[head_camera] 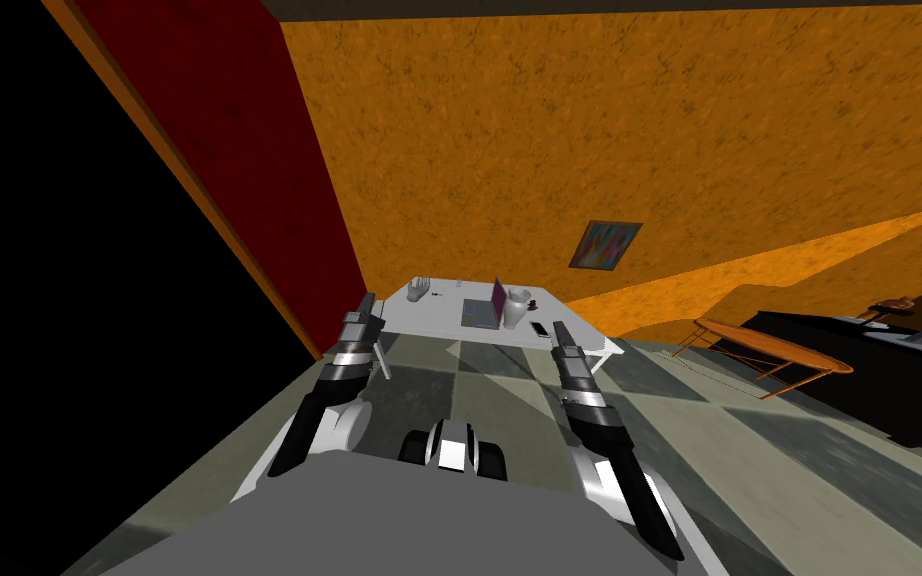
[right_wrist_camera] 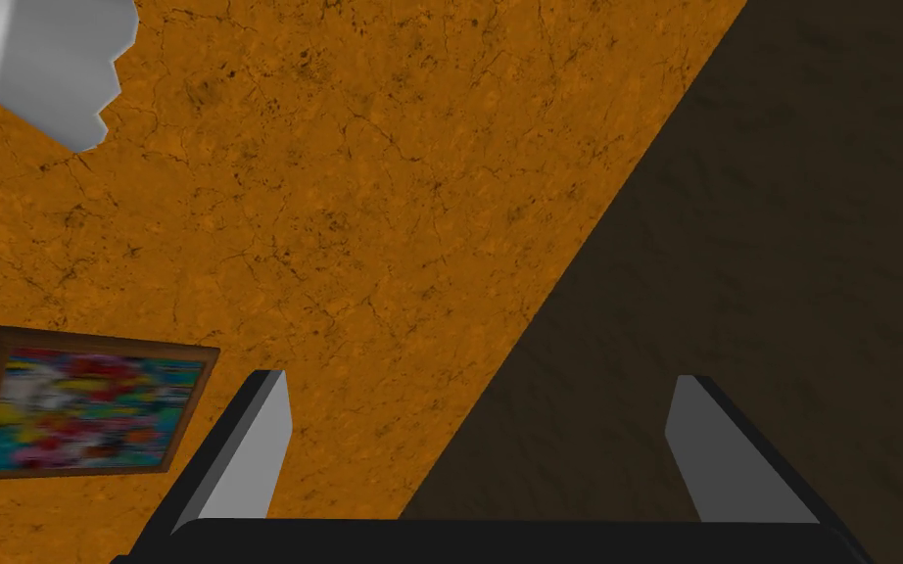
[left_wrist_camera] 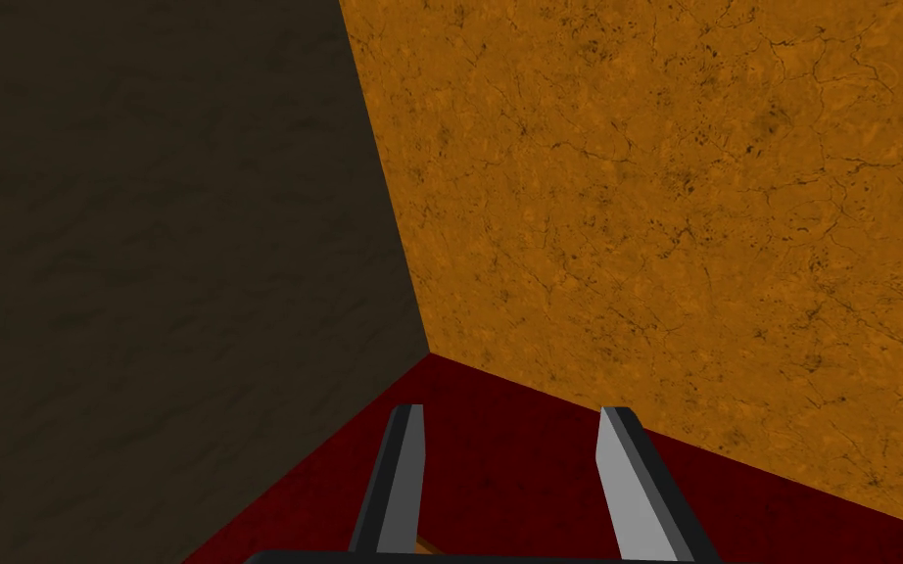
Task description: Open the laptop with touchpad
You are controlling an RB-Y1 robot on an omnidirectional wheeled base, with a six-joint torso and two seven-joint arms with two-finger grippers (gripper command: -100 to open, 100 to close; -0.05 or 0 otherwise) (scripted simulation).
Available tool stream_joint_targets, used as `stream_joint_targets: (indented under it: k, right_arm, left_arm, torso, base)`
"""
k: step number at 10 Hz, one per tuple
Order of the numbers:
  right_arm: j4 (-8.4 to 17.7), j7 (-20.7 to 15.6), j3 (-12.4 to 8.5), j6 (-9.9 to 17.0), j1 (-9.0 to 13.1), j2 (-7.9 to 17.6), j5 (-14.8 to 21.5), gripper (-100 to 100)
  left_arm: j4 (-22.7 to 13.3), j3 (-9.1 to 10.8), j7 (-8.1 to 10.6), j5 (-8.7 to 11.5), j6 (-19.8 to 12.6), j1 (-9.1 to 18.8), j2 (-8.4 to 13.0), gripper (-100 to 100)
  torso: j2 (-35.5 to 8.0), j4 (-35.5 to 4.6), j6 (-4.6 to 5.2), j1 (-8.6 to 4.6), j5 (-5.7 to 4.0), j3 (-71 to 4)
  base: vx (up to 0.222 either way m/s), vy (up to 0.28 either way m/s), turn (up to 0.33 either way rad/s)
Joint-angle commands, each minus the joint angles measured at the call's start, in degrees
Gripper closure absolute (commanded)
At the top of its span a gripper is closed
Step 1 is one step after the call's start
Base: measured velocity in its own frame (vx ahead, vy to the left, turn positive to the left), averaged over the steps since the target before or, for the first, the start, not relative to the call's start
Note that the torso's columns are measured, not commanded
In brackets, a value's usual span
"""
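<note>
From where I stand, the robot faces a white table (head_camera: pixel 429 318) at its twelve o'clock, still well apart from it across the checked floor. The laptop (head_camera: pixel 481 313) sits near the middle of the tabletop. Its grey base lies flat, and a purple panel rises from the base's far right part, so the lid looks at least partly raised already, though it is too small to judge how far. A white vase (head_camera: pixel 517 306) stands just beside the laptop at its three o'clock, perhaps touching the lid. A small flat slab (head_camera: pixel 541 328) lies at the laptop's four o'clock, and a pale hand-shaped figure (head_camera: pixel 419 290) stands at its ten o'clock.

Both arms reach forward, the left gripper (head_camera: pixel 367 298) at about eleven o'clock and the right gripper (head_camera: pixel 558 325) at about one. The left fingers (left_wrist_camera: pixel 626 480) are parted and hold nothing. The right fingers (right_wrist_camera: pixel 244 460) are spread wider and are just as empty.

I see a few ways this could go wrong. If the base rolls in with the arms stretched out like this, a gripper could strike the table edge. A push on the lid from the right could tip the vase, because it crowds that side. Thin blades like these might also slide off the lid's edge, or shove the whole laptop along the table instead of hinging it.
</note>
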State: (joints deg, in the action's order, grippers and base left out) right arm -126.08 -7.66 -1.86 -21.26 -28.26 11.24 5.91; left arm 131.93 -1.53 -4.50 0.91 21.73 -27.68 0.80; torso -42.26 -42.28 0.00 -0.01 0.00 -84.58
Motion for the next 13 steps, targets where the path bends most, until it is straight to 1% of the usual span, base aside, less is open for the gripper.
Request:
stream_joint_targets:
  k: [1, 4, 5, 8, 9, 11, 12, 13]
  right_arm:
    - [0.22, -4.46, -0.48, 0.18, 0.17, 1.76, 4.48, -100]
    - [0.72, -9.44, -1.09, 0.39, 0.53, 3.80, 9.75, -100]
    - [0.72, -9.80, -1.09, 0.39, 0.53, 3.80, 9.98, -100]
    - [1.54, -14.94, -1.72, 0.65, 0.97, 6.14, 15.44, -100]
    - [1.54, -15.40, -1.72, 0.65, 0.97, 6.14, 15.77, -100]
    - [2.31, -18.95, -2.16, 0.87, 1.33, 7.91, 19.51, -100]
    - [2.31, -19.23, -2.16, 0.87, 1.33, 7.91, 19.74, -100]
    - [2.77, -21.16, -2.37, 0.99, 1.52, 8.86, 21.74, -100]
  left_arm:
    - [0.00, 0.00, 0.00, 0.00, 0.00, 0.00, 0.00, 0]
    - [0.00, 0.00, 0.00, 0.00, 0.00, 0.00, 0.00, 0]
    - [0.00, 0.00, 0.00, 0.00, 0.00, 0.00, 0.00, 0]
    - [0.00, 0.00, 0.00, 0.00, 0.00, 0.00, 0.00, 0]
    - [0.00, 0.00, 0.00, 0.00, 0.00, 0.00, 0.00, 0]
    - [0.00, 0.00, 0.00, 0.00, 0.00, 0.00, 0.00, 0]
    - [0.00, 0.00, 0.00, 0.00, 0.00, 0.00, 0.00, 0]
    - [0.00, 0.00, 0.00, 0.00, 0.00, 0.00, 0.00, 0]
  torso:
    - [0.04, 0.01, 0.00, 0.04, 0.01, -0.02]
    - [-0.02, -0.01, 0.00, -0.04, -0.01, 0.01]
    - [-0.05, -0.02, 0.00, -0.06, -0.02, 0.03]
    - [-0.05, -0.02, 0.00, 0.02, 0.01, 0.04]
    - [0.07, 0.02, 0.00, 0.01, 0.00, -0.04]
    - [-0.02, -0.01, 0.00, -0.02, -0.01, 0.02]
    - [0.01, 0.00, 0.00, 0.01, 0.00, 0.00]
    - [-0.08, -0.02, 0.00, 0.02, 0.01, 0.04]
  base:
    - [0.114, 0.044, -0.010]
    - [0.112, 0.024, -0.011]
    - [0.077, 0.024, -0.002]
    - [0.082, 0.029, -0.011]
    - [0.082, 0.024, -0.004]
    - [0.091, 0.023, -0.009]
    - [0.071, 0.026, -0.005]
    - [0.062, 0.019, -0.006]
